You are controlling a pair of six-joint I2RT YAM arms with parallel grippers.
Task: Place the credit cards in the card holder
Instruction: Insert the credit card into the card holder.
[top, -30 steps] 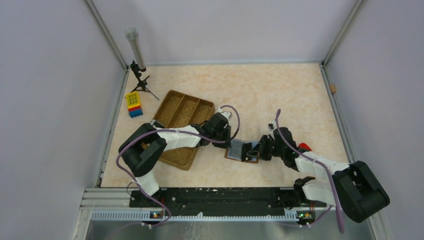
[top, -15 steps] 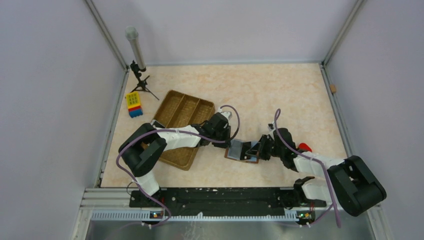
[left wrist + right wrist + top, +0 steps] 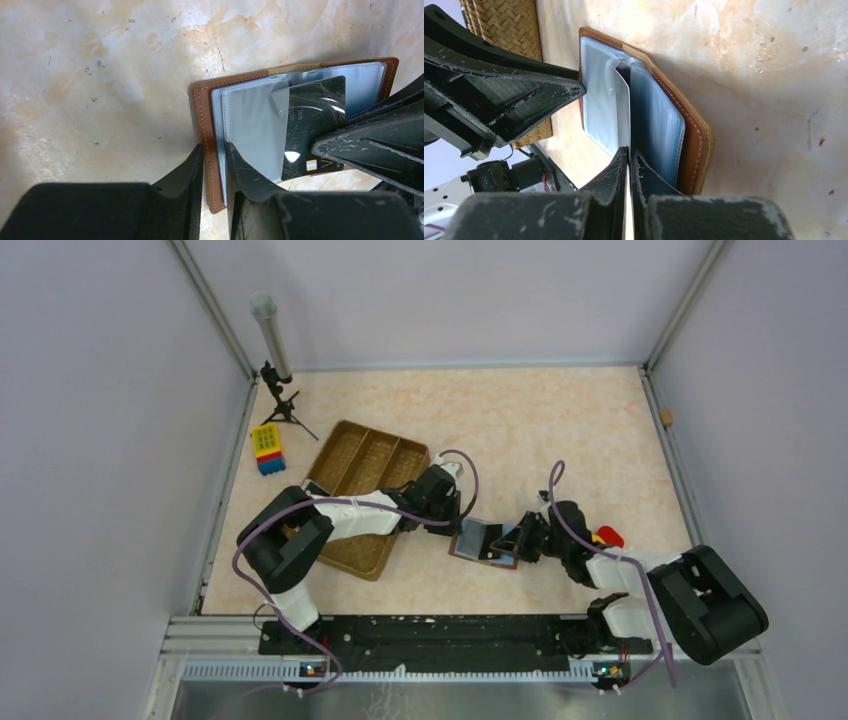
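Observation:
The brown card holder (image 3: 478, 541) lies open on the table between both arms, its clear sleeves showing. My left gripper (image 3: 214, 150) is shut on the card holder (image 3: 204, 105), with the stitched cover edge and a few sleeves between its fingers. My right gripper (image 3: 629, 152) is shut on a credit card (image 3: 623, 107), seen edge-on here. In the left wrist view the credit card (image 3: 315, 120) is dark with gold lines and a chip. Its far end sits under a clear sleeve. The right gripper's fingers (image 3: 372, 145) cover its near end.
A woven brown tray (image 3: 341, 431) sits to the left, under my left arm. A yellow-and-blue block (image 3: 267, 448) and a small tripod with a tube (image 3: 280, 400) stand at the far left. A red object (image 3: 607, 536) lies behind my right arm.
My right arm's rear links have swung slightly; its gripper and the card have barely shifted toward the holder. The left gripper stays where it was on the holder.

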